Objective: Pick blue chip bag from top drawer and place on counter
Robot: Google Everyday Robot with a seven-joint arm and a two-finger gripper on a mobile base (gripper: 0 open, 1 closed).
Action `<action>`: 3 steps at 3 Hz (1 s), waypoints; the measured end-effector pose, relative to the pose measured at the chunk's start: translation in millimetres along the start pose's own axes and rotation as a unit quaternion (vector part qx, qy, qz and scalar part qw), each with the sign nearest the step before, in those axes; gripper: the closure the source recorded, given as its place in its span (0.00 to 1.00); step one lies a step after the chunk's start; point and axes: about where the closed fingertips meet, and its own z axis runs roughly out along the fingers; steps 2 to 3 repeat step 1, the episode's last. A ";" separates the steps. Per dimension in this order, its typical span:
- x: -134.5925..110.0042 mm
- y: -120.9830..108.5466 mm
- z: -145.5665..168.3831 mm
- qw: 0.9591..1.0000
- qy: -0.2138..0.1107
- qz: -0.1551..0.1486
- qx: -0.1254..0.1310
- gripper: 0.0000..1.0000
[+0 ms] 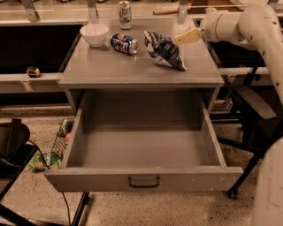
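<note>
The blue chip bag (164, 50) lies crinkled on the grey counter (110, 68), right of centre. My gripper (185, 38) is just right of the bag at the counter's right side, its tan fingers (188, 36) apart from the bag and holding nothing. The top drawer (143, 178) is pulled fully out below the counter and its inside holds nothing; its dark handle (143, 182) is centred on the front panel.
A white bowl (94, 34), a blue soda can on its side (124, 43) and an upright green-and-white can (125, 12) sit at the back of the counter. A black chair (252, 114) stands to the right. Clutter lies on the floor at left (55, 148).
</note>
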 end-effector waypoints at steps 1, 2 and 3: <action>-29.4 -17.4 -67.1 0.998 -0.020 -0.006 0.064 0.00; -29.4 -17.4 -67.1 0.998 -0.020 -0.006 0.064 0.00; -29.4 -17.4 -67.1 0.998 -0.020 -0.006 0.064 0.00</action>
